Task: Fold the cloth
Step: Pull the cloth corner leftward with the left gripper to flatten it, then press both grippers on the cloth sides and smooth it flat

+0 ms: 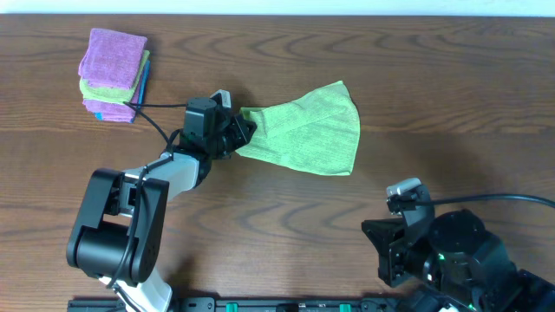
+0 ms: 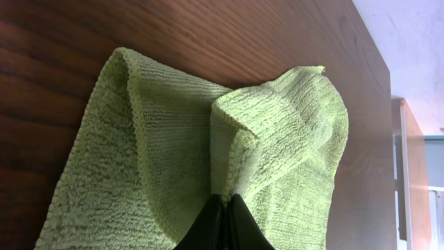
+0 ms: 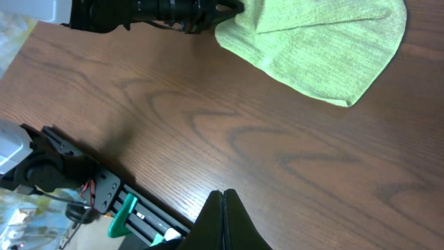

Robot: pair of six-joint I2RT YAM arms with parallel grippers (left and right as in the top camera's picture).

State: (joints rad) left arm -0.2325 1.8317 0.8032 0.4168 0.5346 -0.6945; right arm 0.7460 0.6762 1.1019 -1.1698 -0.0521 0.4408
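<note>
On wood-grain table (image 1: pixel 434 78) | cloth (image 1: pixel 312 134): ribbed lime microfibre, bunched, fan-shaped

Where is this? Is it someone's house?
Probably a robot test bench, not a home: a left arm and right arm stand at a wooden table, a cable trails across it, and a stack of cloths sits near the green cloth.

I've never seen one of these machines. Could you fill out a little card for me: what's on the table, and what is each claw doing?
Cloth being folded: green cloth, bunched, partly doubled over
Left claw: shut on an edge of the green cloth
Right claw: shut, empty, apart from the cloth
Elsewhere: stack of cloths, purple on top, on the table
</note>
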